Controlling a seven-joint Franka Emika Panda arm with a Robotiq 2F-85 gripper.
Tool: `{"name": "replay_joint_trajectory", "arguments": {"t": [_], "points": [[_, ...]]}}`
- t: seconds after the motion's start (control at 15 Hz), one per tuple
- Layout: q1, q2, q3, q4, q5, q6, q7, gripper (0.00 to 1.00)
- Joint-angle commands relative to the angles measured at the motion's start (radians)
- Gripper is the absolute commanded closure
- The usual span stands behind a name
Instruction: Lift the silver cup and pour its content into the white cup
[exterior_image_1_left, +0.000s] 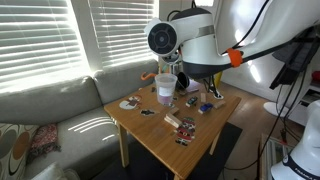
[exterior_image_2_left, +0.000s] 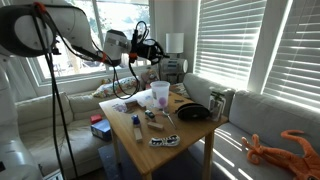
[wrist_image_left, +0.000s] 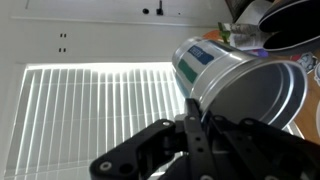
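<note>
Up close in the wrist view, the gripper (wrist_image_left: 198, 118) comes in from the bottom edge of the frame, its dark fingers (wrist_image_left: 190, 128) pinching the wall of the silver cup (wrist_image_left: 232, 82). That cup sits right of centre and is tipped well over, with its open mouth turned to the lower right and a coloured label on its side. We cannot tell whether anything is inside it. Behind it, bright blinds (wrist_image_left: 100, 110) fill the left half of the frame, and dark shapes that we cannot make out crowd the upper right corner.

In both exterior views the gripper (exterior_image_1_left: 185, 72) (exterior_image_2_left: 150, 48) hangs above the wooden table (exterior_image_1_left: 160, 135) (exterior_image_2_left: 190, 128). The held cup is too small there for us to pick out.

Lower down, the white cup (exterior_image_1_left: 164, 90) (exterior_image_2_left: 160, 95) stands upright on the table, just below and beside the gripper, among small scattered items. In an exterior view a black case (exterior_image_2_left: 195, 112) lies near it, to the right in the frame.

Further back, a pale sofa (exterior_image_1_left: 50, 110) (exterior_image_2_left: 270, 110) runs along the window wall, and in an exterior view an orange toy (exterior_image_2_left: 285, 150) lies on it at the lower right.
</note>
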Motion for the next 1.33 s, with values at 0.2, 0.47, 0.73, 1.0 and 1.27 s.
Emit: {"name": "replay_joint_trajectory", "arguments": {"t": [0.2,0.47,0.73,1.0,1.27], "points": [[-0.065,-0.156,-0.037,-0.026,0.325,0.009,0.022,0.99],[-0.081,-0.164,-0.048,0.007,0.389,-0.004,0.019,0.96],[-0.092,-0.213,-0.056,-0.016,0.433,-0.004,0.032,0.96],[-0.098,-0.211,-0.067,-0.024,0.469,0.014,0.033,0.99],[-0.13,-0.24,-0.115,-0.086,0.625,0.105,0.011,0.99]]}}
